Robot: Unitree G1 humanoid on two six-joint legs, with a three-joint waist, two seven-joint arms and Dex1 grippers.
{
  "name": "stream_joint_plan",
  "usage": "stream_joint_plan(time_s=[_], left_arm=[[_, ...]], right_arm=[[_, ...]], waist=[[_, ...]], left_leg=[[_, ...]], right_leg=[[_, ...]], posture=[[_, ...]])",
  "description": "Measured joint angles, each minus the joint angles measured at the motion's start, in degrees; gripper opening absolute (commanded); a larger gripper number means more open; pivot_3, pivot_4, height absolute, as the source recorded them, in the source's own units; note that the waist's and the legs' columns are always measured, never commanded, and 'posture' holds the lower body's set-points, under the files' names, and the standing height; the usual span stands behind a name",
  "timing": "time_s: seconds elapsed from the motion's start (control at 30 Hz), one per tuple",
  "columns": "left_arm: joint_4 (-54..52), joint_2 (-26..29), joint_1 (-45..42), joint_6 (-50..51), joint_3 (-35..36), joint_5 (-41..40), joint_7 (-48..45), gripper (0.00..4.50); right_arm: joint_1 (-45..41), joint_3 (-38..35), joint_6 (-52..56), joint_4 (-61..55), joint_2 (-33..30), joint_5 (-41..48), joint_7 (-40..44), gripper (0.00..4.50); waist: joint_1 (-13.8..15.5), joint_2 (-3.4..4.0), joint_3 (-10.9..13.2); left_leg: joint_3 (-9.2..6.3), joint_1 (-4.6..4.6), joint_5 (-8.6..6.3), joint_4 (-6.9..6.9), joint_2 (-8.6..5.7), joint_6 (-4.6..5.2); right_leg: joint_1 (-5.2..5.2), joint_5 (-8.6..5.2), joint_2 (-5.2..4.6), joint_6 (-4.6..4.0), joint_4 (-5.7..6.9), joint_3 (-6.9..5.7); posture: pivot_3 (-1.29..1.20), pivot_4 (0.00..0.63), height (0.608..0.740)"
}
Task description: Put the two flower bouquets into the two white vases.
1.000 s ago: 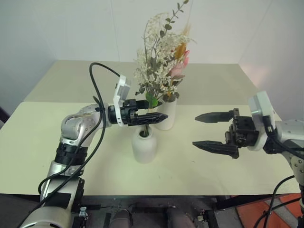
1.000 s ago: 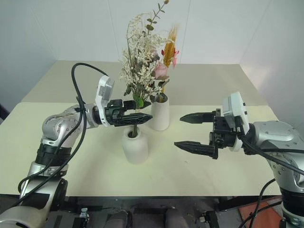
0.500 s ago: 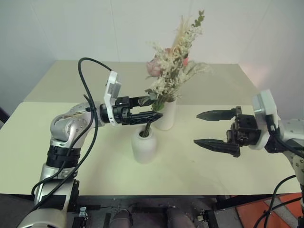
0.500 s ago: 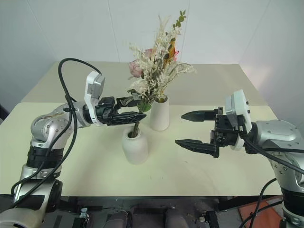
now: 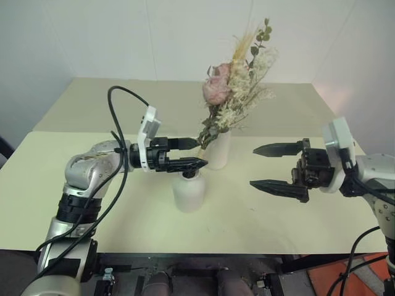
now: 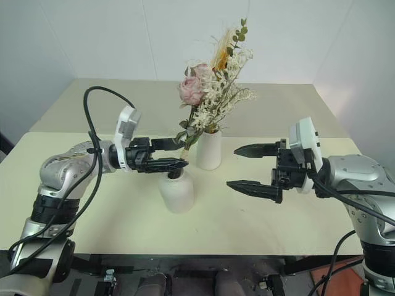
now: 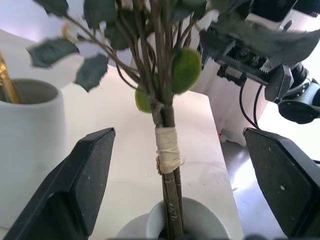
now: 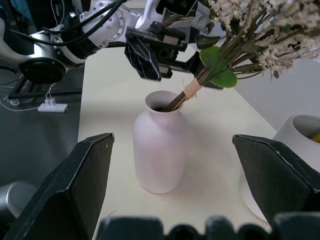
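The squat white vase [image 5: 188, 192] stands in the middle of the table, with the bushy bouquet [image 5: 237, 86] in its mouth. The bouquet leans right, across the taller white vase [image 5: 218, 151] behind it. That taller vase holds the slim yellow-orange straw bunch [image 6: 220, 57]. My left gripper [image 5: 200, 152] is open just above the squat vase's mouth. In the left wrist view the taped stems [image 7: 167, 150] stand between its fingers [image 7: 87, 175], apart from both. My right gripper [image 5: 253, 166] hangs open to the right of both vases, holding nothing.
The cream table [image 5: 92, 111] reaches back to a white wall. Its front edge [image 5: 203, 250] runs close below the vases. The left arm's black cable [image 5: 114, 123] loops above that arm.
The bushy bouquet has come to lean further right in the squat vase. My left gripper has sunk and drawn back a little. The right gripper has kept still.
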Motion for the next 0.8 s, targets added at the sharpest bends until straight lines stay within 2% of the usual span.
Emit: stream_joint_plan(time_s=[0.37, 0.63, 0.8], left_arm=[[7.9, -5.1, -6.2, -2.0, -3.2, 2.1, -5.8, 4.45], [8.7, -4.3, -7.1, -0.1, 2.1, -0.8, -6.5, 4.45], [6.1, -3.1, -5.8, 1.9, 4.5, -2.7, -5.7, 4.45]], right_arm=[[2.3, -0.6, 0.0, -1.9, 0.2, 0.0, -2.4, 4.5], [3.0, -0.9, 0.0, -2.0, 0.3, 0.0, -2.9, 4.5], [0.6, 1.1, 0.0, 1.6, 1.7, -0.7, -2.4, 4.5]], waist=[[-0.2, 0.0, 0.0], [-0.2, 0.0, 0.0], [-0.3, 0.0, 0.0]], left_leg=[[0.0, 0.0, 0.0, -0.01, 0.0, 0.0], [0.0, 0.0, 0.0, -0.01, 0.01, 0.0], [0.0, 0.01, 0.0, -0.01, 0.01, 0.0]], right_leg=[[0.0, 0.0, 0.01, 0.0, 0.01, 0.01], [-0.02, 0.0, 0.01, 0.0, 0.02, 0.01], [-0.01, 0.0, 0.0, 0.0, 0.02, 0.01]], posture=[[0.0, 0.15, 0.74], [0.0, 0.15, 0.74], [0.0, 0.15, 0.74]])
